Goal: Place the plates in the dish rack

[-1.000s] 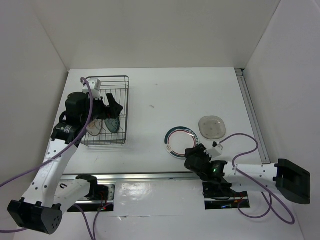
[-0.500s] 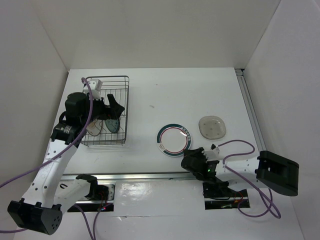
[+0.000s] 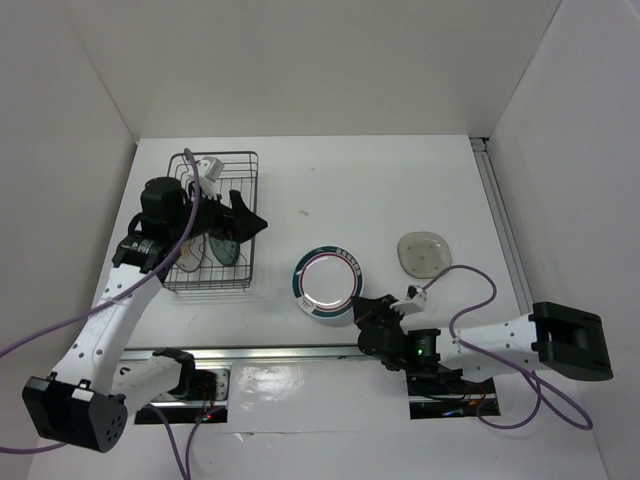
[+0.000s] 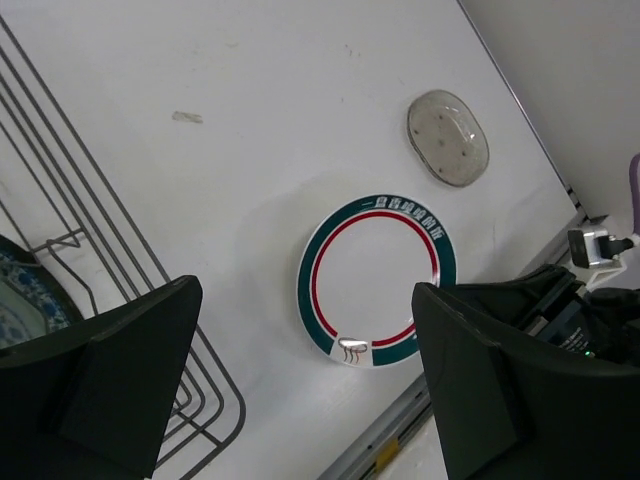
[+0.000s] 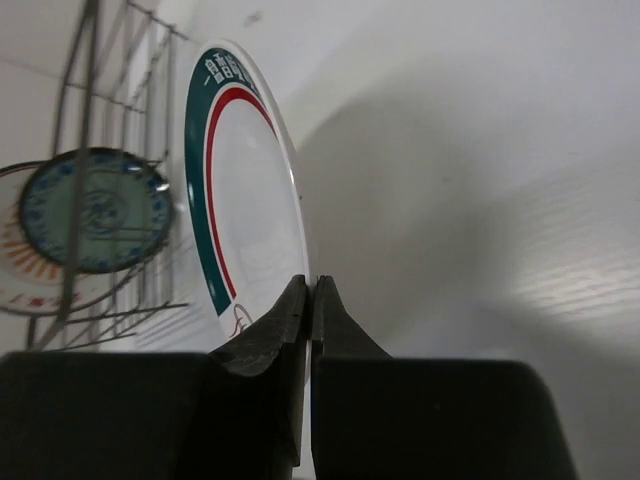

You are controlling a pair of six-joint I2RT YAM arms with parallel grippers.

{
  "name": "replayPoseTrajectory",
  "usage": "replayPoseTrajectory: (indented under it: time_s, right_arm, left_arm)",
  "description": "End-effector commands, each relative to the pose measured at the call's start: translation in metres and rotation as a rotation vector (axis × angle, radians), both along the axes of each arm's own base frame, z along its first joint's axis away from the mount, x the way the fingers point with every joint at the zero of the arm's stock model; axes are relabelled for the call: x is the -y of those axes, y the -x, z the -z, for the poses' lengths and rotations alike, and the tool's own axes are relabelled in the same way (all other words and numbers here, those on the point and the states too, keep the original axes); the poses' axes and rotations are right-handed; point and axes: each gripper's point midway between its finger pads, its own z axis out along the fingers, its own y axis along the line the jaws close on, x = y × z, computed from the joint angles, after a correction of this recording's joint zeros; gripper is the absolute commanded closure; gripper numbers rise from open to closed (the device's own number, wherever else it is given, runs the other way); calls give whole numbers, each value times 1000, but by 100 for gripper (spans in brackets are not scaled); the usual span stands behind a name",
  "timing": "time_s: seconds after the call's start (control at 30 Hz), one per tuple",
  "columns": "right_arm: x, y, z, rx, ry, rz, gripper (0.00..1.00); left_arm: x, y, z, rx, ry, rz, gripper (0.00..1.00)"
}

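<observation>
From overhead, the green-and-red rimmed plate (image 3: 327,281) is held up off the table near the front edge. The right gripper (image 3: 365,308) meets its rim at about 4 o'clock, so the plate sits toward 10 o'clock from the pincer. The dish rack (image 3: 220,155) is further off along that same 10 o'clock line, its long axis running 12 to 6. The right arm has the plate. The left gripper (image 3: 248,224) is much nearer the rack, hanging over its 3 o'clock wall with jaws spread wide and nothing between them. Inside the rack, at the 6 o'clock end, are the teal-patterned plate (image 3: 229,250) and the orange sunburst plate (image 3: 189,259). The clear glass plate (image 3: 424,252) lies on the table well apart, toward 2 o'clock from the rimmed plate.

The left wrist camera looks out between its parted fingers (image 4: 100,390). The rimmed plate (image 4: 377,280) is at centre, the glass plate (image 4: 448,138) at 1 o'clock of it, the rack wires (image 4: 90,230) at 9 o'clock, and a sliver of teal plate (image 4: 15,300) is behind them.

The right wrist camera shows its fingertips (image 5: 292,305) pressed together on the thin near rim of the rimmed plate (image 5: 240,190). The rack (image 5: 110,150) is beyond at 10 o'clock, holding the teal plate (image 5: 95,210) and the sunburst plate (image 5: 20,255).
</observation>
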Motion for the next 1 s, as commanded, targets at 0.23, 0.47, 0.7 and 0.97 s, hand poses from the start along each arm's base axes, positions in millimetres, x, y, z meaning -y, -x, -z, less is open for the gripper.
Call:
replayPoseTrajectory:
  time_s: [0.23,0.47,0.7,0.97]
  right_arm:
    - [-21,-4,-117,354,-146,-99,100]
    - [-53,-16,-151,486,-200,-250,100]
    - [-81,-17,-185,587,-268,-371,100]
    - [-95,-15,-197,620,-292,-408,100]
  left_arm:
    - [27,3,8,-43,67,189,0]
    - [33,6,14,-69,83,246,0]
    - [31,0,26,-110,65,226,7]
    - [29,-3,25,-110,55,207,57]
